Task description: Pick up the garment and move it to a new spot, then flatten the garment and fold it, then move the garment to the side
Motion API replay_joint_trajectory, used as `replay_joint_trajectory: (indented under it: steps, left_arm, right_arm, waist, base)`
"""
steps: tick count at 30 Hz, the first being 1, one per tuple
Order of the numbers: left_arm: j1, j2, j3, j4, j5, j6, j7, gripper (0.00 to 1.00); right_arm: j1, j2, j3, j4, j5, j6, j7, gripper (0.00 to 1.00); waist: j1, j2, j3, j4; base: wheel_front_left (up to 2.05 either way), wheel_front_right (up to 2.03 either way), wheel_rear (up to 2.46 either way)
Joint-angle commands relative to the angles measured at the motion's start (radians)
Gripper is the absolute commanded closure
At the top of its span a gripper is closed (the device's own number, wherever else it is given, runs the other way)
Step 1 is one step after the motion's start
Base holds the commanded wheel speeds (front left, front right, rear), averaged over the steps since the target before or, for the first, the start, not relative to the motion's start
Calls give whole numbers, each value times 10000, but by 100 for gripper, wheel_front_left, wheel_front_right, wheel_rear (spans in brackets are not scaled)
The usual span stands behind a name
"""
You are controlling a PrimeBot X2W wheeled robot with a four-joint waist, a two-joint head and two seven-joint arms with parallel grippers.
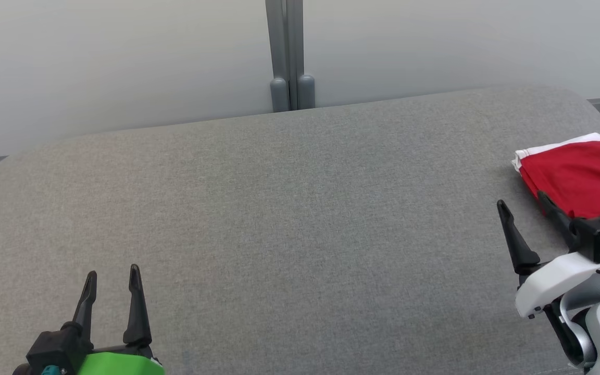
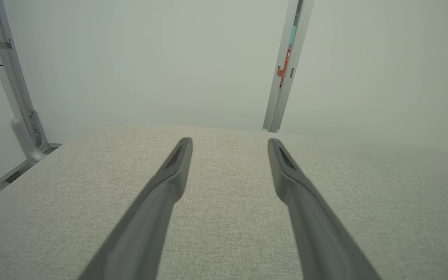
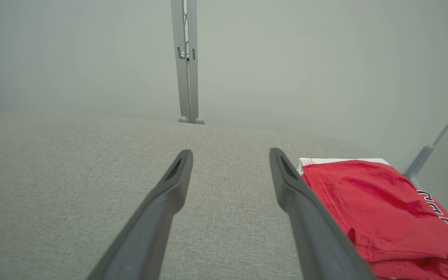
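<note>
Two claws released, nothing grasped.
Red garment (image 1: 576, 177) lies far right on surface (image 1: 300, 208), beside right claw (image 1: 520, 199); left claw (image 1: 113, 271) near left.

Grey surface (image 1: 279, 219) lies open; garment (image 1: 576, 177) crowds right edge

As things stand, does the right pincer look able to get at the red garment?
Probably yes. The right pincer is open right beside the red garment, one finger along its near edge, and nothing lies between them on the grey surface.
</note>
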State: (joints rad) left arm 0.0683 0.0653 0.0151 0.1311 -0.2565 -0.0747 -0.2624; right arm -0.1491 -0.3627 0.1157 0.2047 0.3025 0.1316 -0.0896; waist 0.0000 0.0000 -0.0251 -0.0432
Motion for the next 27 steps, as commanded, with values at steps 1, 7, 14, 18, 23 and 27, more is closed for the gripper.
replay_joint_trajectory:
  steps: [1,7,14,18,23,27]
  left_arm:
    - [102,-29,73,101,-76,55,-24,0]
    - [67,-73,149,512,-205,85,-26,0]
    - [110,-111,194,641,-171,92,-26,0]
    - [149,-120,242,632,-128,69,-26,0]
    - [226,-128,293,572,-55,38,-26,0]
    - [218,-131,311,593,-35,16,-26,0]
  right_arm:
    - [182,70,12,-86,-112,-20,-69,0]
    - [646,580,-124,-237,-428,-20,-88,0]
    - [1023,803,-364,-348,-557,-20,-57,0]
    - [1115,849,-519,-452,-617,-20,-71,0]
    - [1227,920,-529,-505,-683,-20,-92,0]
    - [1236,987,-507,-512,-711,-20,-106,0]
  waist:
    - [0,0,-72,73]
    - [0,0,-152,139]
    - [0,0,-262,160]
    - [0,0,-291,146]
    - [0,0,-285,92]
    - [0,0,-258,70]
  base:
    - [0,0,0]
    - [0,0,0]
    - [0,0,0]
    - [0,0,0]
    - [0,0,0]
    - [0,0,0]
